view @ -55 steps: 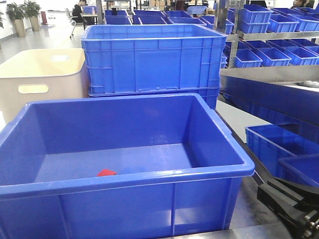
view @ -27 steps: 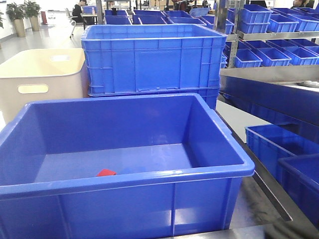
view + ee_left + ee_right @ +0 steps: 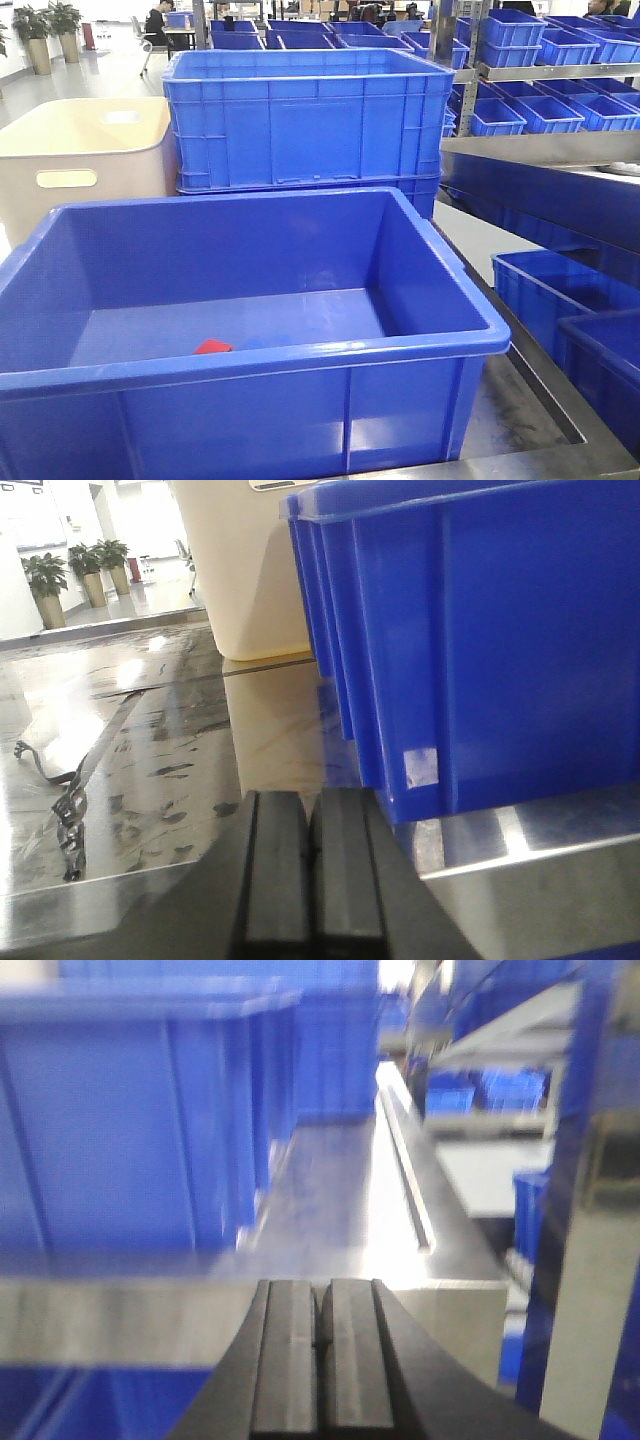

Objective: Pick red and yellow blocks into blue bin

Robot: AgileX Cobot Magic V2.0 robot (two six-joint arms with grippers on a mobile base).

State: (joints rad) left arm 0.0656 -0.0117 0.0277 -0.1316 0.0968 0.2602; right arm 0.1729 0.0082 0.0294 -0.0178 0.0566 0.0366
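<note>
The dark arm that showed at the lower right of the front view a second ago has gone from that view; nothing else there has shifted. Taking the large, deep, bright-blue plastic bin [image 3: 250, 360] as the landmark and going left to right: behind its left corner stands a cream plastic tub with a handle slot [image 3: 80, 160]; directly behind it sits a ribbed blue plastic crate [image 3: 310, 120]; to its right runs the bare steel worktop [image 3: 520, 410], with more small blue bins on shelving beyond. Inside the bin, low against the near wall, the small red cube [image 3: 213, 347] lies on the floor, only its top showing above the rim. The yellow studded brick cannot be seen in any view; a pale patch beside the cube is too faint to name. The left gripper [image 3: 312, 870] hangs just outside the bin's left wall, jaws pressed together and empty. The right gripper [image 3: 322, 1360], off the bin's right side over the worktop edge, likewise has its jaws closed on nothing. By my judgement the red half is done; the yellow brick's state is unknown.
</note>
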